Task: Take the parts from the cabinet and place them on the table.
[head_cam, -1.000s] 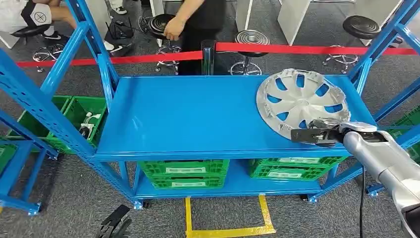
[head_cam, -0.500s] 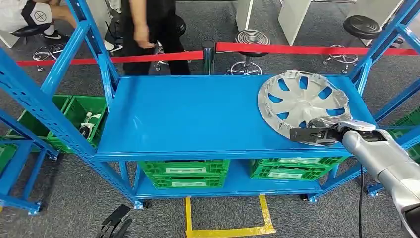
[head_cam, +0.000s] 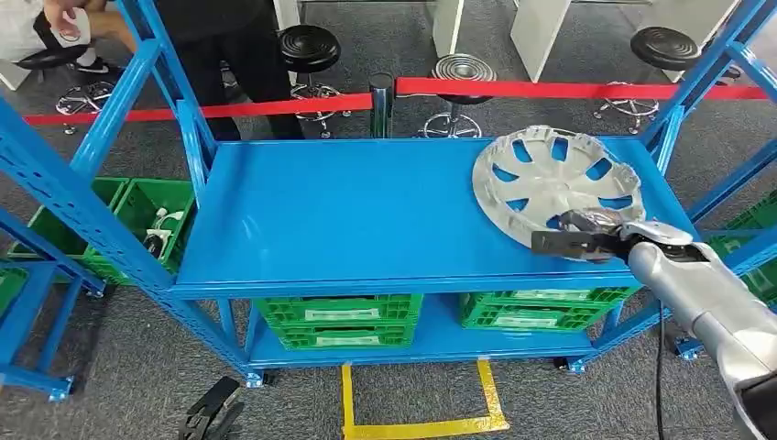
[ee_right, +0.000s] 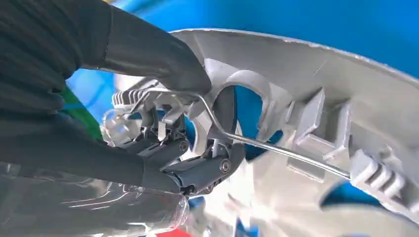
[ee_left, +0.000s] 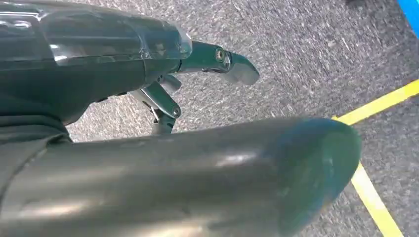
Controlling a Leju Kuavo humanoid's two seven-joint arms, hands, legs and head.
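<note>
At right of frame, on the blue surface [head_cam: 366, 211]: hubcap [head_cam: 550, 179], near rim clamped by right robot hand [head_cam: 586, 240]. Lower left, left robot hand [head_cam: 213, 412] hanging with fingers apart, holding nothing.

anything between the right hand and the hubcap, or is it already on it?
Nothing between them. The right hand already grips the near rim of the silver hubcap, fingers hooked through a rim opening. The hubcap sits on the blue shelf.
</note>
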